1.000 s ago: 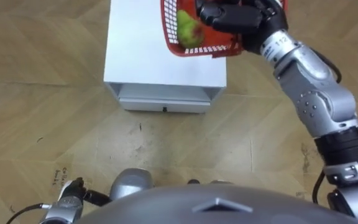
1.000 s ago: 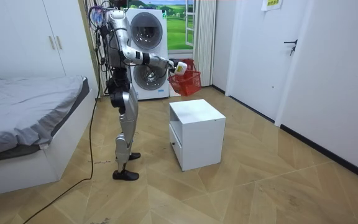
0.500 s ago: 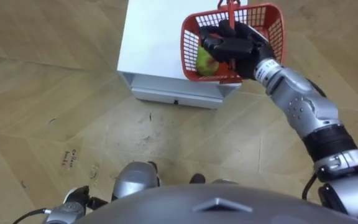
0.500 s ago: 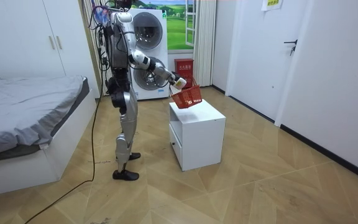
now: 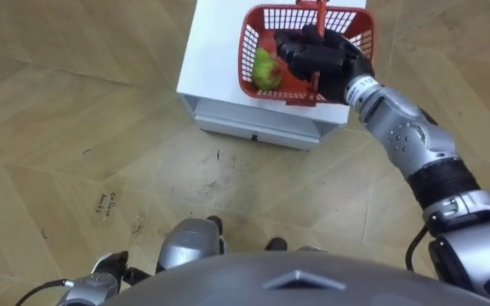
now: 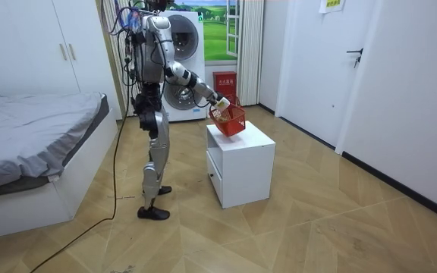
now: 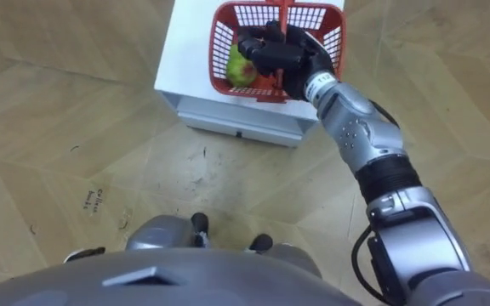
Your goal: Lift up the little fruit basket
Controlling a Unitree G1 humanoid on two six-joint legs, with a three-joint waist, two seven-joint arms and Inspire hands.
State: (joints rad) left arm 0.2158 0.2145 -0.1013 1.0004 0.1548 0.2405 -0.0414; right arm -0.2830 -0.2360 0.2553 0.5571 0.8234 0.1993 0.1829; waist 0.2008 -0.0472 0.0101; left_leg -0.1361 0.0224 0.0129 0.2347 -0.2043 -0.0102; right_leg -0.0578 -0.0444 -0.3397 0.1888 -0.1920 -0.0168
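Observation:
The red plastic fruit basket (image 5: pixel 347 42) hangs low over the top of a white cabinet (image 5: pixel 215 51), tilted a little. I cannot tell whether its base touches the top. My right hand (image 5: pixel 326 59) reaches forward, its dark fingers curled round the basket's upright red handle (image 5: pixel 319 13). A green fruit (image 5: pixel 266 68) lies inside at the basket's left end. In the room view I stand beside the cabinet (image 6: pixel 241 163) with my right arm stretched out to the basket (image 6: pixel 228 119). My left hand (image 5: pixel 100 285) hangs at the lower left edge of the left eye view.
The cabinet has a shallow drawer (image 5: pixel 258 132) at its front, facing me. Wooden floor lies all round it. Behind me stand a washing machine (image 6: pixel 180 64) and a red box (image 6: pixel 224 78) by the wall. A bed (image 6: pixel 36 136) fills the room view's left.
My right arm has brought the basket down from chest height to just over the cabinet top. The eye views have shifted as my upper body leaned and turned.

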